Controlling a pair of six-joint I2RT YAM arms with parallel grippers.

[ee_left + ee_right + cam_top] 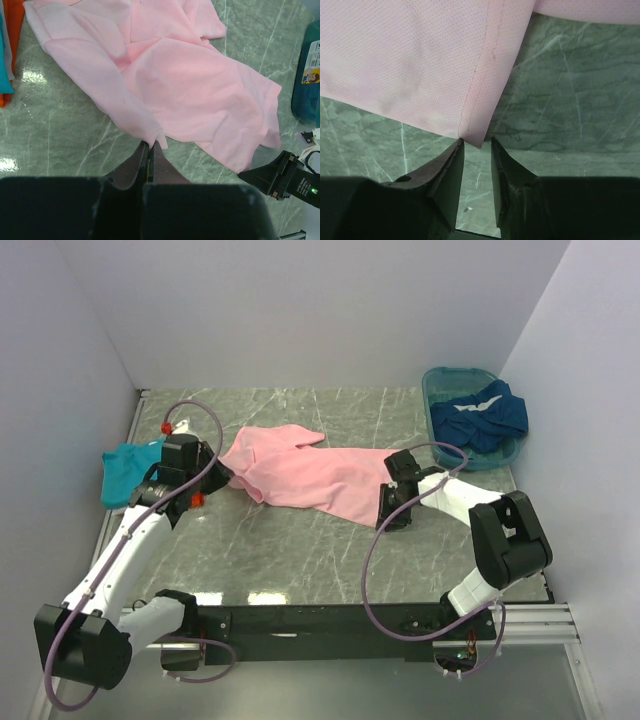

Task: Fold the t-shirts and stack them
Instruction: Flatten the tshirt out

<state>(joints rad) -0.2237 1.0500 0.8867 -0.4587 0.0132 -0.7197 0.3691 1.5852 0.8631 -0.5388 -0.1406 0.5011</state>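
1. Got the pink shirt point(310, 475) lying rumpled across the middle of the table point(300, 560) in the top view, stretched from left of centre down toward right of centre. One sleeve poking up toward the back wall.
2. Left gripper point(150, 144) parked at the shirt's left end. Pinched tight together on a fold of the near edge in its wrist view, basically no gap.
3. Right gripper point(476, 141) down at the shirt's right end. Cracked open just a little, green table showing between the fingers, with the hemmed corner sitting right at the tips. Not clamped on anything; can't tell if actually touching the cloth.
4. Teal shirt point(125, 472) folded at the far left of the top view, just beside the left arm. Strip of orange shirt point(14, 30) peeking in at the upper left of the left wrist view, right next to the teal.
5. Blue shirt point(490, 412) with white trim heaped in the basin point(437, 390) at upper right, well apart from the pink one.
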